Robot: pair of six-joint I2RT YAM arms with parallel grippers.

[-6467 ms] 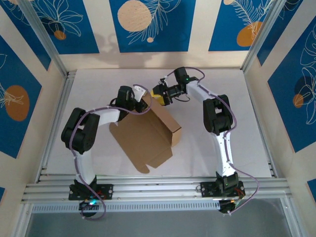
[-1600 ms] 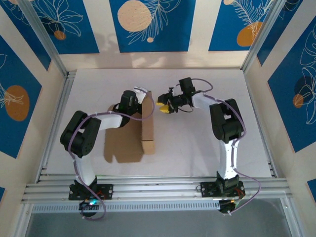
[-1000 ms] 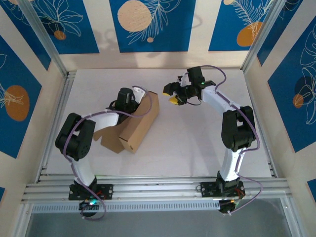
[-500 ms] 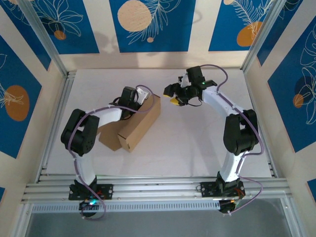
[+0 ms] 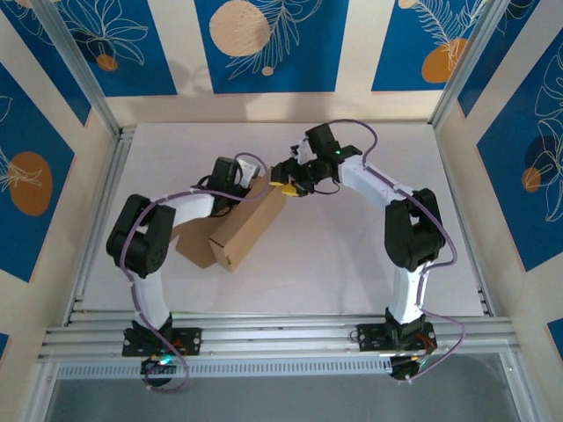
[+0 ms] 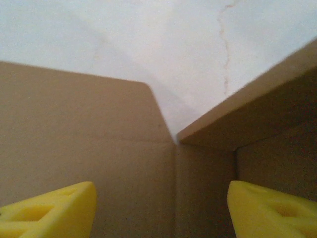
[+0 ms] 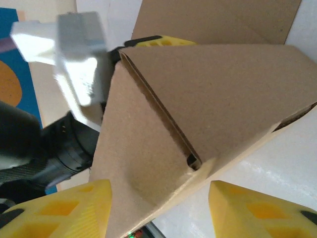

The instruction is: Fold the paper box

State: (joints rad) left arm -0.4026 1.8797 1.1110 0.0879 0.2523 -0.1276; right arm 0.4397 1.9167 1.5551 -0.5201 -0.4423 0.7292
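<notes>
On a white table (image 5: pixel 352 255) between blue leaf-print walls (image 5: pixel 299 53), the right gripper (image 7: pixel 158 206) gapes around the paper box (image 5: pixel 246 224) at its corner; the left gripper (image 6: pixel 161 213), jaws wide, hold unclear.

We are holding our left arm folded, elbow out toward 9 o'clock and forearm running toward 2 o'clock. The left gripper (image 5: pixel 253 182) is sitting with its jaws spread wide. We are arching our right arm from 5 o'clock toward 11 o'clock. The right gripper (image 5: pixel 283 178) is pointing toward 8 o'clock, jaws apart, close to the left gripper.
</notes>
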